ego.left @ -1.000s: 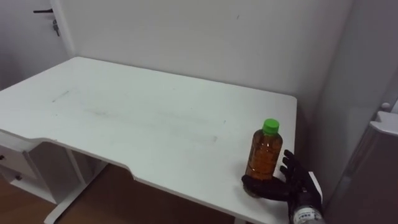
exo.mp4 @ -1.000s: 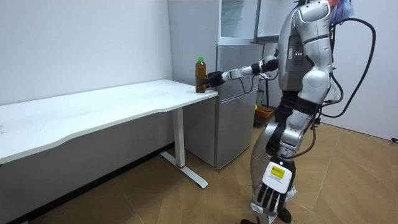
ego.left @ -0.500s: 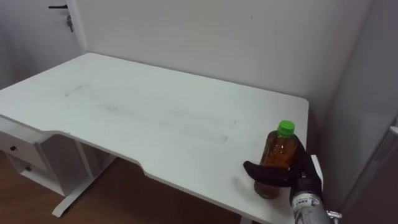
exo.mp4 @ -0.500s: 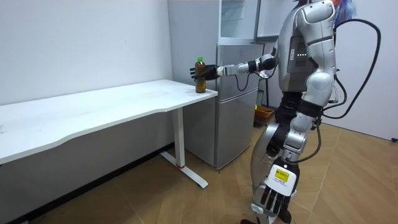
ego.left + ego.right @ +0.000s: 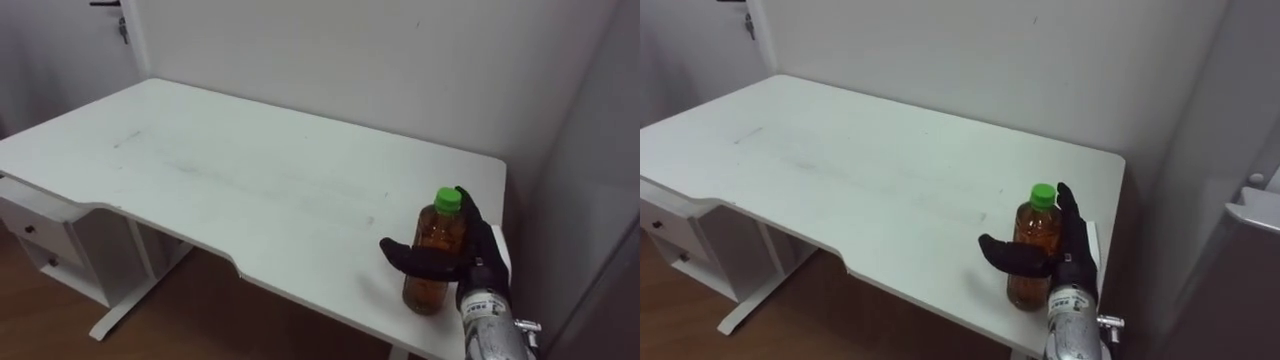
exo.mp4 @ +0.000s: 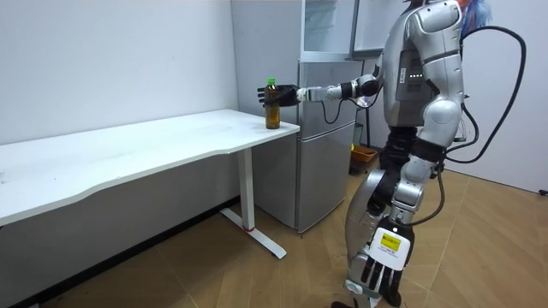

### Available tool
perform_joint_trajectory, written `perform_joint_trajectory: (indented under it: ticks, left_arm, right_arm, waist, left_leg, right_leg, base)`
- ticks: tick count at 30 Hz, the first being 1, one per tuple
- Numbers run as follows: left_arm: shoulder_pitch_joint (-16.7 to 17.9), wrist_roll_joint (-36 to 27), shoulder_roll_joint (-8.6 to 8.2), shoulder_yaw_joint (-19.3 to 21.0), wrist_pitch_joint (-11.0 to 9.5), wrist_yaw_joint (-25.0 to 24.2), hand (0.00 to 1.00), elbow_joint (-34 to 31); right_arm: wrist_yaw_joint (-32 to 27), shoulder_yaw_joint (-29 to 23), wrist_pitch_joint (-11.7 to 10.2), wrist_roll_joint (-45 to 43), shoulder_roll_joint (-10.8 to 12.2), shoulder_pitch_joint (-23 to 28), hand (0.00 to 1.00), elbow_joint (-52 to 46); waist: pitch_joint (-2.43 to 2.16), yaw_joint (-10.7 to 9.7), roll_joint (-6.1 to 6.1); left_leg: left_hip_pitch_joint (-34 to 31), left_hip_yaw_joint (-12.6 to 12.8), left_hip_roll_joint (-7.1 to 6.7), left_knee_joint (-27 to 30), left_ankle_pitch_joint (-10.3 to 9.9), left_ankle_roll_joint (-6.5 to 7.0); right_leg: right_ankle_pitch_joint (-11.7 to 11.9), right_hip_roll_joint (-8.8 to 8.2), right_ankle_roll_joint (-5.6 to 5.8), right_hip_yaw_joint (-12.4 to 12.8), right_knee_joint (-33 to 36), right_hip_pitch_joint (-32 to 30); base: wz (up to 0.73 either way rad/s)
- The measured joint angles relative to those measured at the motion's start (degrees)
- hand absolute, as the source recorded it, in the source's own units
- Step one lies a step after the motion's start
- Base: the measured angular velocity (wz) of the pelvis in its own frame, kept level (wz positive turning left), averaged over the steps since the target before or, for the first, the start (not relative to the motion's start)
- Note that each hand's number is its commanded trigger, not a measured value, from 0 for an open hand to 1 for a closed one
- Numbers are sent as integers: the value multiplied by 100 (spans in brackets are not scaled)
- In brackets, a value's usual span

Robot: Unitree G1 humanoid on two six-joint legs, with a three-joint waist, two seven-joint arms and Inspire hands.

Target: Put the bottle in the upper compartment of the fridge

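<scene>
Bottle [image 5: 432, 232]: clear plastic, amber liquid, green cap. Upright at front-right corner of white table [image 5: 250, 190], close to edge. Right hand [image 5: 478, 255] open around it, thumb across front, fingers up behind. Base at tabletop lvl, can't tell if touching. Grey fridge [image 6: 330, 137] sits just past table end.

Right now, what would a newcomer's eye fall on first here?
The bottle of amber liquid with a green cap draws the eye first. It is upright near the right-hand corner of the white table, and the right hand is open around it, thumb across the front and fingers behind. In the room view the robot stands beside the grey fridge at the table's end, its left hand hanging low with relaxed fingers.
</scene>
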Motion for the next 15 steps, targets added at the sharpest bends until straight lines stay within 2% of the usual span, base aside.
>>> perform_joint_trajectory:
  ticks: [8,13,15]
  left_arm:
    - [32,-10,39,-10,3,6,0,-26]
    - [34,-112,55,-118,-9,58,0,-40]
    - [27,-110,54,-120,-30,57,0,-42]
  right_arm:
    - [-35,14,35,30,-18,0,0,76]
    - [32,179,36,15,-23,-2,0,563]
    - [107,179,38,4,-23,-2,0,857]
  waist:
    - [2,-5,-25]
    - [13,-23,-34]
    - [30,-23,-41]
  left_leg:
    - [18,-54,-16,9,0,0]
    - [41,-116,-67,0,2,3]
    - [4,-140,-73,21,7,10]
  right_leg:
    - [-2,1,4,-54,-26,60]
    - [-6,-1,10,-67,-18,110]
    - [-6,-1,12,-64,-17,104]
  base:
    - [3]
    - [5]
    - [7]
